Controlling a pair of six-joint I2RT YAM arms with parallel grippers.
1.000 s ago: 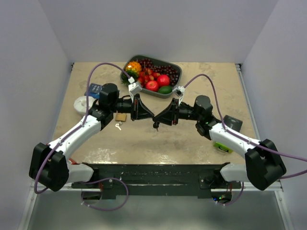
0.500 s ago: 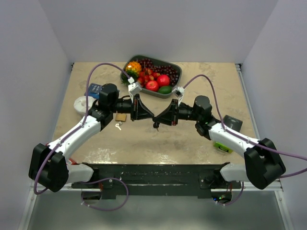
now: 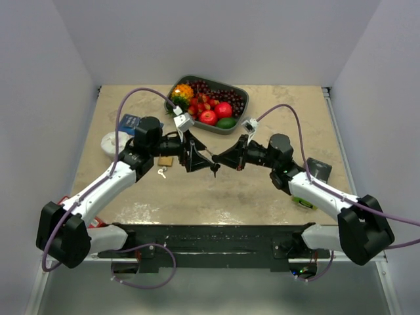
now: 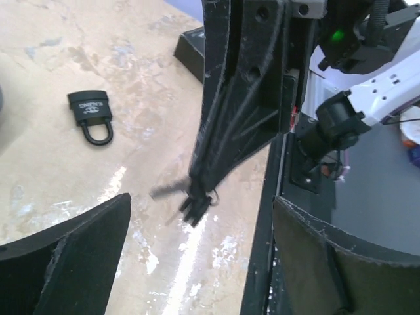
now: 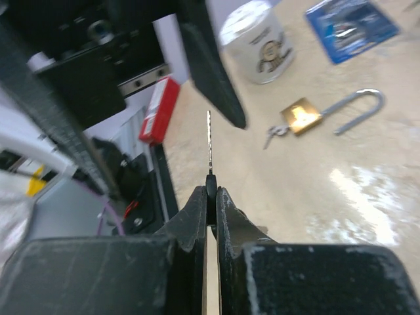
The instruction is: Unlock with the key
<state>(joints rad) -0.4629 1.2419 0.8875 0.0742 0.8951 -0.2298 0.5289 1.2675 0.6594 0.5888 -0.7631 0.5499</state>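
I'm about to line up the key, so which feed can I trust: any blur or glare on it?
Left wrist: the key is smeared by blur, with glare streaks on the table beneath. Right wrist: key blade thin but crisp; the brass padlock behind is soft. Top external: even light, key tiny.

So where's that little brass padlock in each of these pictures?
Top external: the brass padlock lies left of centre, just below the left arm in the picture.
Right wrist: the brass padlock is upper right, shackle pointing right.
Left wrist: not in it; the black padlock there is another one.
Shared landmark: the right gripper, shut on the key, shows in all three views.
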